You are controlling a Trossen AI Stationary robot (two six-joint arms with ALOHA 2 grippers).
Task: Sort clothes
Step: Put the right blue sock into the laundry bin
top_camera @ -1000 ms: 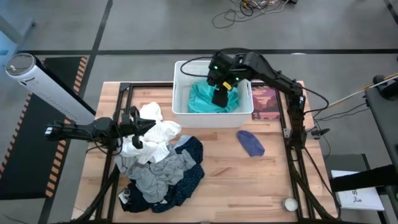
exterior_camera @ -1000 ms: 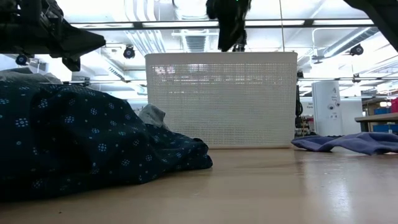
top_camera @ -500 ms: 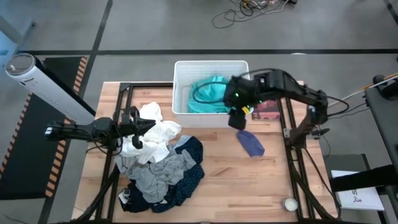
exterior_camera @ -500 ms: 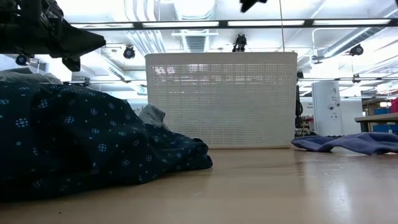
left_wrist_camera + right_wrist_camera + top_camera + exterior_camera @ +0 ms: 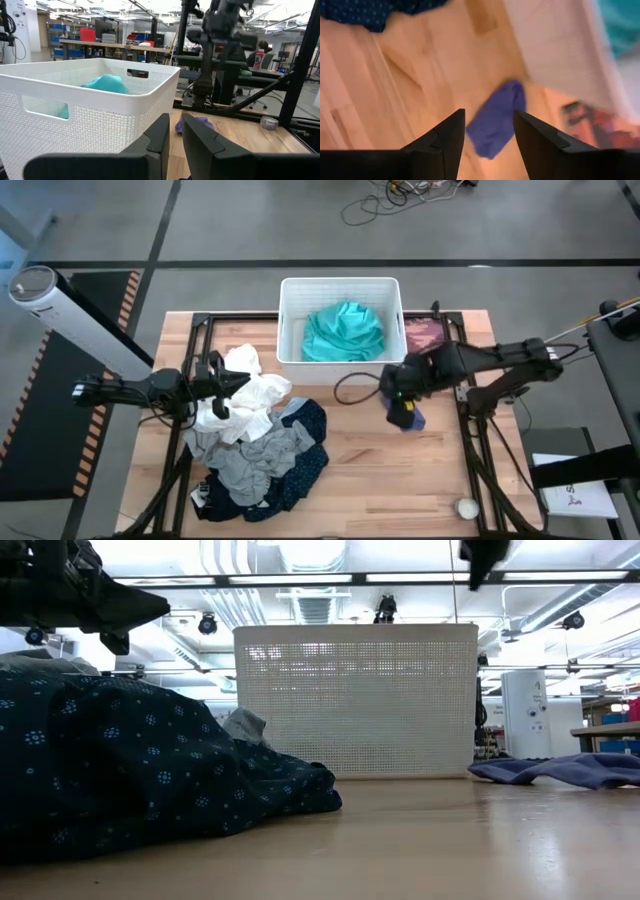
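Observation:
The white basket stands at the table's far middle with a teal garment lying in it. A pile of clothes lies at the near left: white ones, a grey one and a navy dotted one. A small blue cloth lies flat on the table to the right of the pile. My right gripper hangs open above it, pointing down, with the cloth below the gap between its fingers. My left gripper stays level over the white clothes, shut and holding nothing.
A red-patterned flat thing lies on the table right of the basket. A small round object sits near the front right corner. Bare wood stretches between the pile and the blue cloth. A person sits in the room beyond the table.
My right gripper has swung from above the basket toward the table's near and right side and has sunk a little; it now hangs over the blue cloth. The teal garment has stayed in the basket.

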